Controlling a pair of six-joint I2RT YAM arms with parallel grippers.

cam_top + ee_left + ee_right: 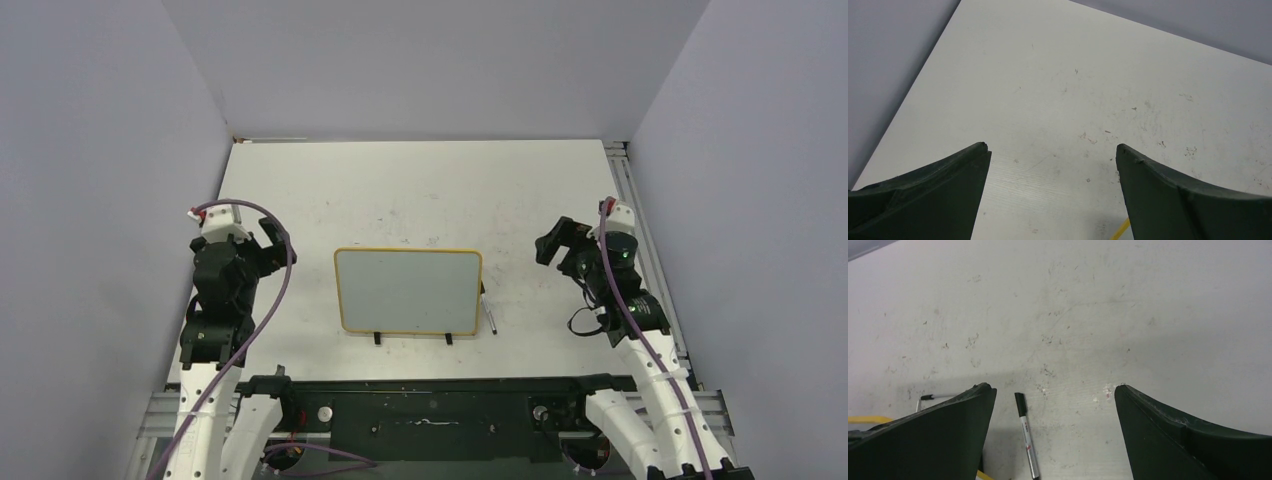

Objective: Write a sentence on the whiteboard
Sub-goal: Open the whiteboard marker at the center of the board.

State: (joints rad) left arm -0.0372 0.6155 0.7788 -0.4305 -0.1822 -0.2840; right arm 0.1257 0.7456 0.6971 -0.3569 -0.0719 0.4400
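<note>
two sets of jaws are held wide apart and empty: left gripper (268, 238), right gripper (556, 240). the marker (1027, 440) is laid near-to-far just right of the blank whiteboard (408, 290), closest to the right gripper.

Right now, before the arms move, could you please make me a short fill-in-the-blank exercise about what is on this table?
1. The whiteboard has a rounded frame of ____ colour.
2. The marker lies flat on the table, on the ____ arm's side of the whiteboard.
3. The jaws of the left gripper and of the right gripper stand ____, with nothing between them.
4. In the top view, the surface of the whiteboard shows ____ writing.
Missing words: yellow; right; open; no.
</note>
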